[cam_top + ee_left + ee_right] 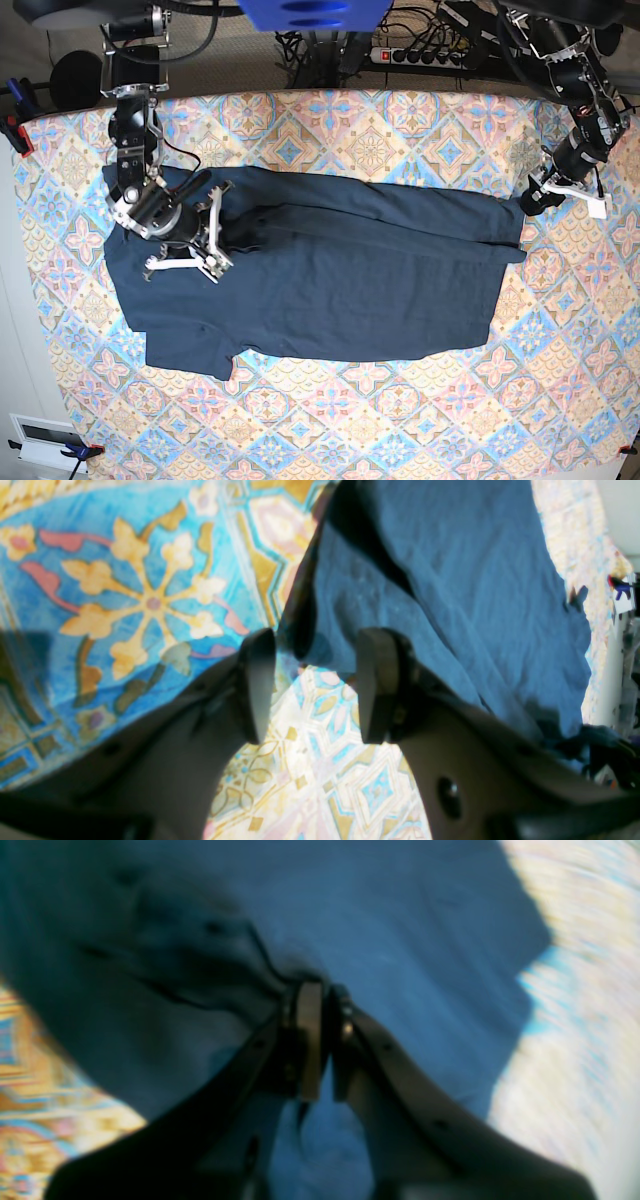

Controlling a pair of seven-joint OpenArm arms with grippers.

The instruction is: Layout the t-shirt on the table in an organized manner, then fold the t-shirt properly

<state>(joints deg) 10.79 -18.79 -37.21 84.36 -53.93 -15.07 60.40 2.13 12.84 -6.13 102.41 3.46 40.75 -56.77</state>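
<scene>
The table (400, 420), tiled in ornate diamonds, is carrying the shirt (330, 290) lying wide across it — its long axis running from one arm to the other. The right gripper (320, 1040) is pinching a bunched fold of the soft, wrinkled navy cloth. The left gripper (315, 685) is hanging spread and empty — the shirt's edge just ahead of it.

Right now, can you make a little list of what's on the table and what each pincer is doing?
shirt: dark blue, spread across the table, partly folded over, wrinkly
table: colourful tile-pattern cloth
right pincer: shut on the shirt, pinching a bunched fold
left pincer: open, holding nothing, at the shirt's edge
</scene>
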